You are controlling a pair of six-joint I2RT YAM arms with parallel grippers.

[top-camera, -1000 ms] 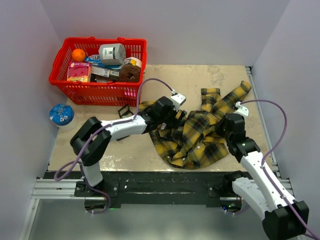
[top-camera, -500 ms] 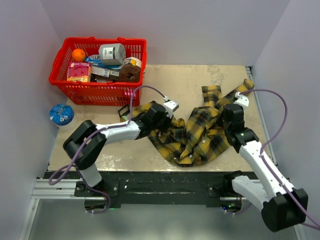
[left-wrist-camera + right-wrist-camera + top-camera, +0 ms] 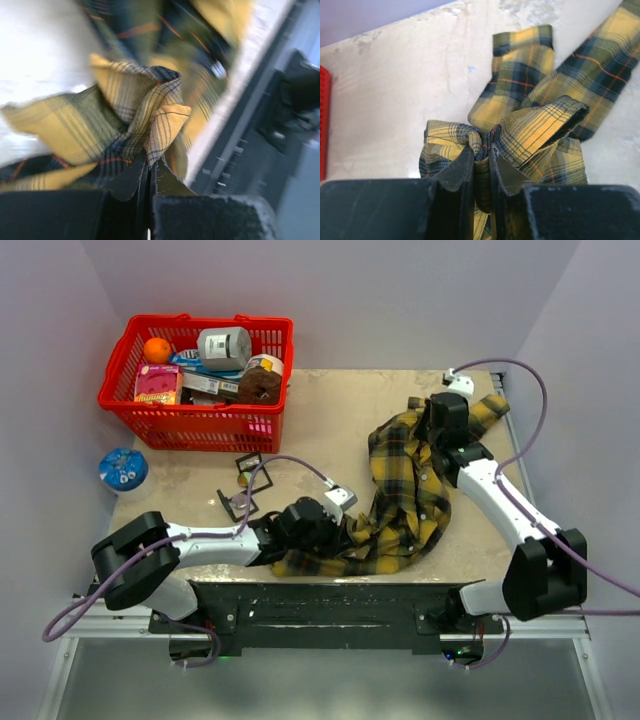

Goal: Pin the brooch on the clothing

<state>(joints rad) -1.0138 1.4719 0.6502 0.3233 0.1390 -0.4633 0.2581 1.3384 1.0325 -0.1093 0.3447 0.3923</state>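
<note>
I have both grippers clamped on the shirt (image 3: 405, 480). My left gripper (image 3: 150, 161) pinches a bunched fold at the near edge of the table (image 3: 340, 410), and my right gripper (image 3: 481, 150) pinches a fold towards the far right corner. The cloth lies crumpled between them. The danger is in these thin pinches — if I pull them apart too hard, a fold may slip free, or the near hem may slide off the edge. Neither grip holds a brooch — two small dark pieces (image 3: 236, 505) lie left of the shirt, too small to identify.
</note>
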